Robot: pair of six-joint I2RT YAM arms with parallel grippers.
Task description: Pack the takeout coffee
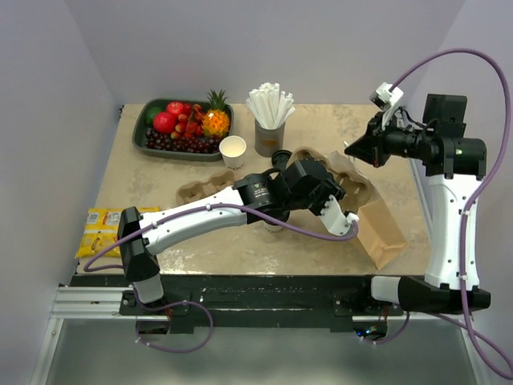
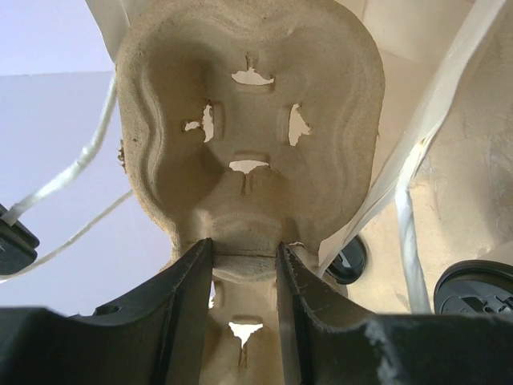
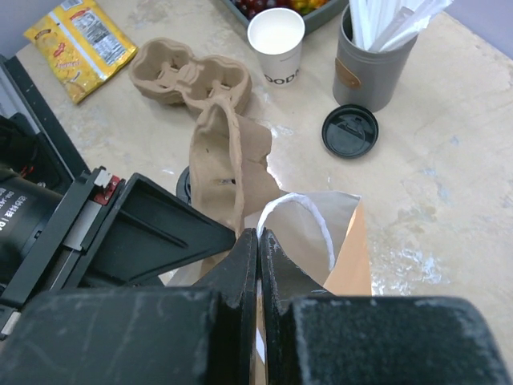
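Beige stone-pattern table (image 1: 240, 249) carries all items. Brown paper bag (image 1: 383, 237) stands at the near right, mouth open. The right gripper (image 3: 258, 257) has its fingers pressed together on the bag's white handle loop, above the rim. Dark fruit tray (image 1: 143, 136) sits at the far left. The left gripper (image 2: 244, 273) is clamped on the narrow waist of a pulp two-cup carrier (image 2: 248, 120), one finger on each side, holding it tilted up just left of the bag mouth. A second pulp carrier (image 1: 199, 191) lies flat at the table centre-left. Yellow snack packets (image 1: 100, 228) lie at the near left edge. A grey cup (image 1: 268, 138) of white straws (image 1: 271, 103) stands at the far centre, with an open white paper cup (image 1: 232, 151) just to its left. The takeout coffee (image 1: 272, 227) stands on the table near centre, mostly hidden under the left arm, apart from the bag. A loose black lid (image 3: 349, 130) lies just beside the grey cup.
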